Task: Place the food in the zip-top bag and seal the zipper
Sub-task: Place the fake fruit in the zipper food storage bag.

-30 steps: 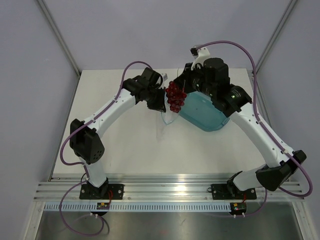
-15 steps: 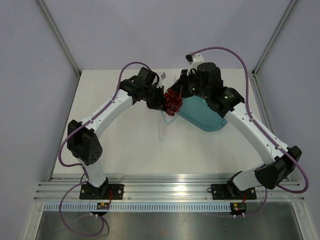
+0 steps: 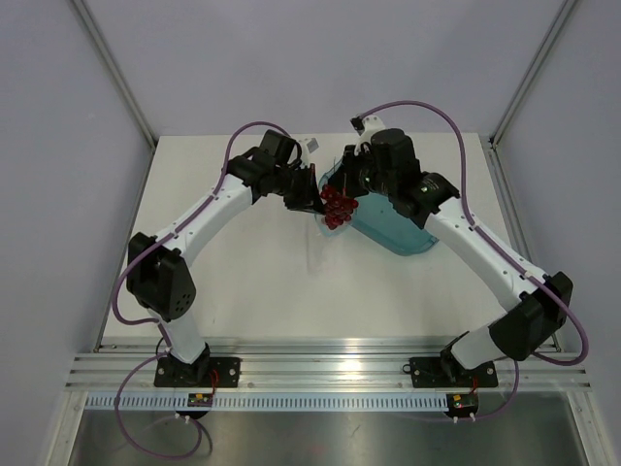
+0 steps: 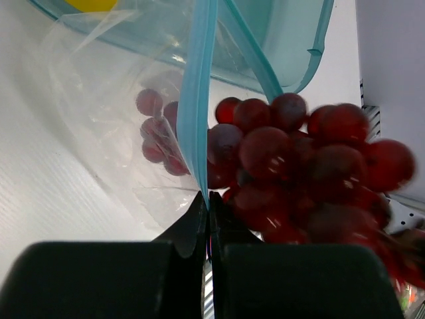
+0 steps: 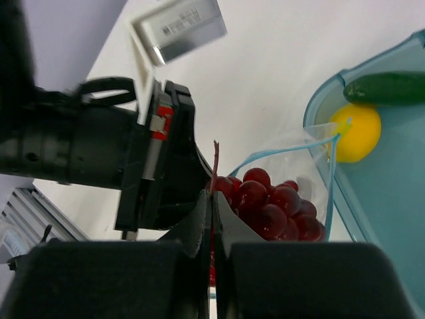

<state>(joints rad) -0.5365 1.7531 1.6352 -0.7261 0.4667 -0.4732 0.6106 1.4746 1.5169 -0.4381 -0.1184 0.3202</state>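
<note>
Fingers of the left gripper (image 4: 207, 201) are clamped together on the light blue zipper strip (image 4: 196, 100) of the clear crinkly plastic zip-top bag (image 4: 106, 119), pinching it at its lower end so that the strip rises straight up from the fingertips in the left wrist view. The right gripper (image 5: 212, 197) is pressed shut on the thin brown stem (image 5: 214, 159) of the bunch of dark red grapes (image 5: 267, 203), which hangs just beyond its fingertips.

The grapes sit at the bag's mouth. From the right wrist, the blue-edged rim of the bag curves around the bunch. From the left wrist, a few grapes show through the plastic left of the strip, while most of the bunch bulges to its right, touching the strip.

Seen from above, the two grippers meet tip to tip at the far middle of the white table (image 3: 243, 282), the left gripper (image 3: 312, 194) just left of the grapes (image 3: 337, 206) and the right gripper (image 3: 342, 181) just beyond them.

A teal translucent plastic tray (image 3: 393, 225) lies immediately right of the bag. It holds a small yellow lemon (image 5: 356, 131) and, just beyond that, a dark green elongated cucumber-like vegetable (image 5: 388, 86), both outside the bag.
</note>
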